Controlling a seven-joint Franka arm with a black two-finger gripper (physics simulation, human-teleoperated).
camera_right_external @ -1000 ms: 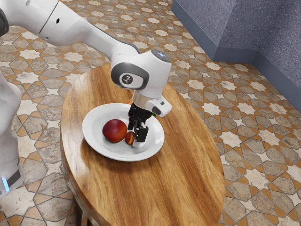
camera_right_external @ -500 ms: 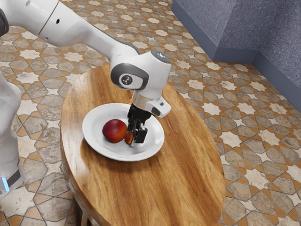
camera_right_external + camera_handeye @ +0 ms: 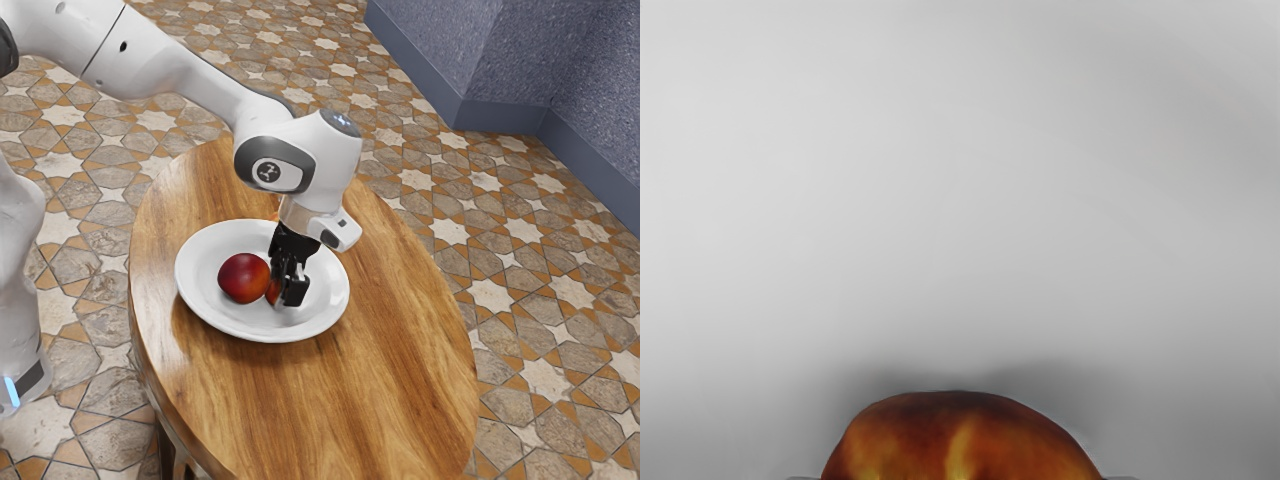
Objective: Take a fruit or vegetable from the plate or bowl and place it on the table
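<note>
Seen with twelve at the exterior view's top, there's an oval wooden table (image 3: pixel 400 370), its brown grain glossy, with part of the support beneath showing at about half past seven. A round white plate (image 3: pixel 262 331) lies directly on it, off-centre toward ten or eleven o'clock. Near the plate's twelve o'clock rim peeks something orange (image 3: pixel 276 215), mostly hidden; I can't tell what it rests on.
</note>
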